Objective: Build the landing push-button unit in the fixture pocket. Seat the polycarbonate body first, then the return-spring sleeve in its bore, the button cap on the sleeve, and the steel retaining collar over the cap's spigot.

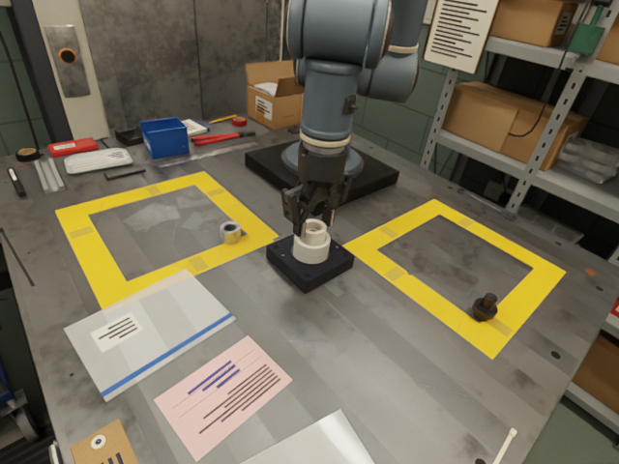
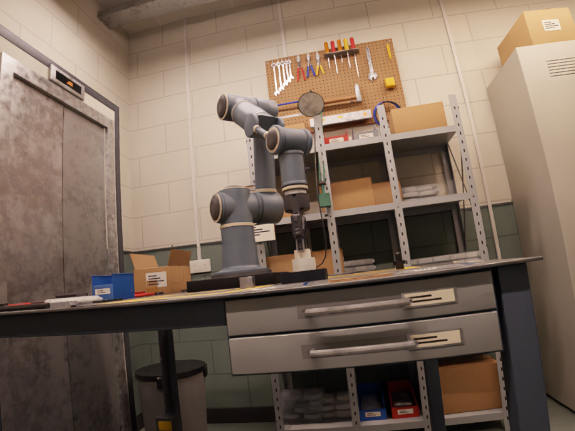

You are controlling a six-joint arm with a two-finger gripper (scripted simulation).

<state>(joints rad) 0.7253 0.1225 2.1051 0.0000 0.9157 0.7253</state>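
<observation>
The fixture pocket is hidden under the white polycarbonate body (image 1: 311,248), which sits in the black fixture block (image 1: 310,259) at the table's centre. A smaller white return-spring sleeve (image 1: 315,231) stands upright in the body's bore, and my open gripper (image 1: 314,220) straddles its top and holds nothing. From the second side camera the gripper (image 2: 300,246) hangs straight down over the white stack (image 2: 303,261). The steel retaining collar (image 1: 230,232) lies in the left yellow frame. The dark button cap (image 1: 485,306) stands on the right yellow frame's near edge.
My arm's base plate (image 1: 322,170) lies just behind the fixture. Paper sheets (image 1: 147,329) cover the near left of the table. A blue bin (image 1: 164,137), a cardboard box (image 1: 274,100) and hand tools line the far edge. Shelving (image 1: 525,115) stands to the right.
</observation>
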